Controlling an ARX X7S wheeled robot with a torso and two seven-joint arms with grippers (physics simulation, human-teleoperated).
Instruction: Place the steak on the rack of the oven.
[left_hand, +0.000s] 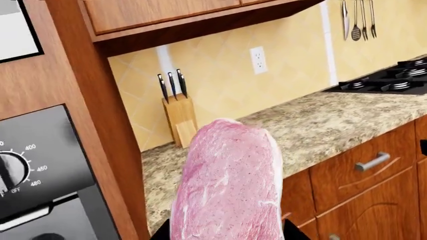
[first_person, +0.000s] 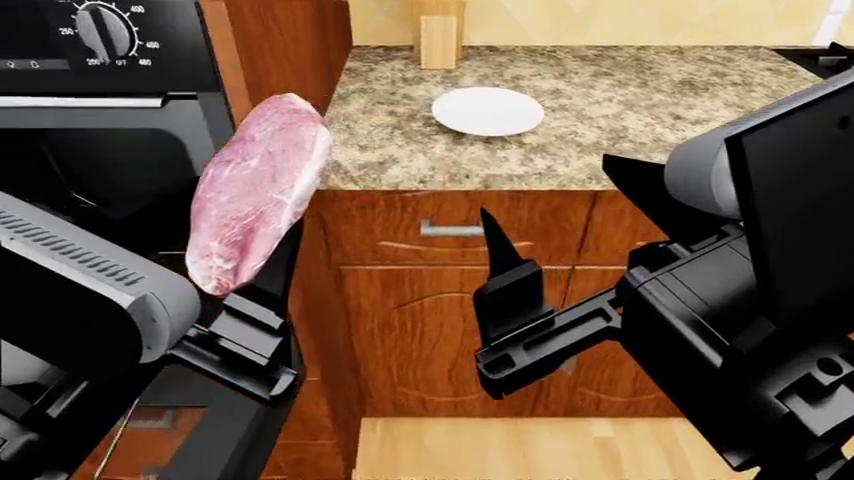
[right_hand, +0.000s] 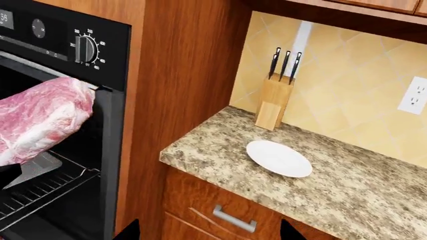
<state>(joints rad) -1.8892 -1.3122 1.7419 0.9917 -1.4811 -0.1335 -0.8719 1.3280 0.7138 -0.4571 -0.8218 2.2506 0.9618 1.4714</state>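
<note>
Your left tool (first_person: 247, 330) pinches the steak (first_person: 254, 190) upright, just in front of the open oven (right_hand: 67, 45). Carry it level over the rack (right_hand: 40, 192) before lowering. Your right tool (first_person: 514, 300) hangs spread and empty by the worktop (first_person: 601, 140).

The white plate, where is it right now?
In the head view the white plate sits empty on the granite counter, just in front of the wooden knife block and right of the oven.
</note>
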